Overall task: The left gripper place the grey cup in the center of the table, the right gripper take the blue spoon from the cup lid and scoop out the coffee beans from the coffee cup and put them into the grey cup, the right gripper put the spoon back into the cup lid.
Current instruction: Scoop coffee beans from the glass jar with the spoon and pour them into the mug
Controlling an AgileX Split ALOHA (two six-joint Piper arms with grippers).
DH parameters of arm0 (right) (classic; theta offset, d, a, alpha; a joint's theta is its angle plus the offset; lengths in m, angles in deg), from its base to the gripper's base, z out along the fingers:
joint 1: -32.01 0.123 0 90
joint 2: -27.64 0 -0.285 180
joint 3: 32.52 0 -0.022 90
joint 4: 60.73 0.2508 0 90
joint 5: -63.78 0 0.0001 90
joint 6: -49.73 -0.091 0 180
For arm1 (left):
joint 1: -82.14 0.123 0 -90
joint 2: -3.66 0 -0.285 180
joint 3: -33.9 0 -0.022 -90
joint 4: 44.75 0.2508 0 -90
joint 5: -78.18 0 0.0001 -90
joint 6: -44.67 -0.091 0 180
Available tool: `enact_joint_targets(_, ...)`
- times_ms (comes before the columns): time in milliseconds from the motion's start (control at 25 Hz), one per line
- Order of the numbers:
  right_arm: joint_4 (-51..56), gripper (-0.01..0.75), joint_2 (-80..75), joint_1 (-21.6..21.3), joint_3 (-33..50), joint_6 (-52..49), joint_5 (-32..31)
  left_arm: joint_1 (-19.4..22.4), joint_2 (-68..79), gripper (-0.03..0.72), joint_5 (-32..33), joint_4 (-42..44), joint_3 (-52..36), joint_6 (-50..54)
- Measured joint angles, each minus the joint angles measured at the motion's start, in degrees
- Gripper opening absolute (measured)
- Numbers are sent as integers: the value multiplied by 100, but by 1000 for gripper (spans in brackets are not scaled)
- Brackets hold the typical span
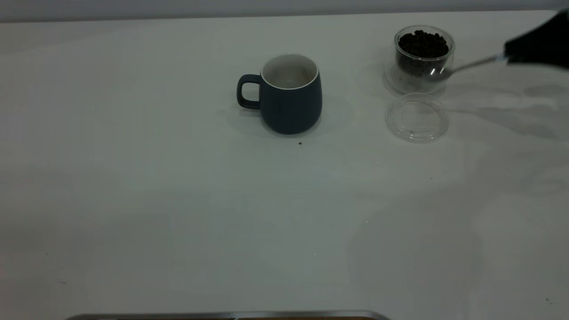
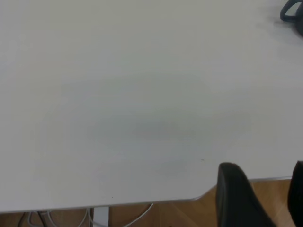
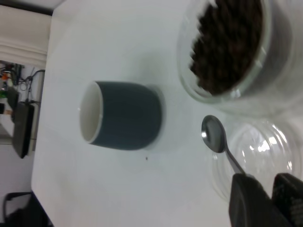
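Spoon bowl: your right gripper (image 3: 265, 198), clamped on the blue spoon (image 3: 215, 135), holds it just beside the coffee cup (image 1: 420, 58); left gripper's fingers unreadable.

Grey cup (image 1: 291, 100) mid-table (image 1: 178, 200); coffee cup (image 1: 422, 60) w/ coffee beans (image 1: 422, 43) far right, cup lid (image 1: 417, 117) just in front.

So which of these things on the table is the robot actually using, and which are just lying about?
In use:
- grey cup, standing mid-table
- coffee cup holding coffee beans
- blue spoon, held by the right gripper beside the coffee cup
- cup lid, lying bare in front of the coffee cup

Lying about:
- a dark speck on the table by the grey cup
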Motion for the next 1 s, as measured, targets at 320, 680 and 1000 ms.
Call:
enact_joint_targets(320, 114, 97, 478, 231, -720, -789, -90, 0, 0, 338, 0, 0, 0, 0)
enact_joint_targets(680, -241, 97, -448, 617, -1861, -1785, 329, 0, 0, 338, 0, 0, 0, 0)
enact_joint_targets(1000, -270, 97, -782, 624, -1928, -1845, 588, 0, 0, 338, 0, 0, 0, 0)
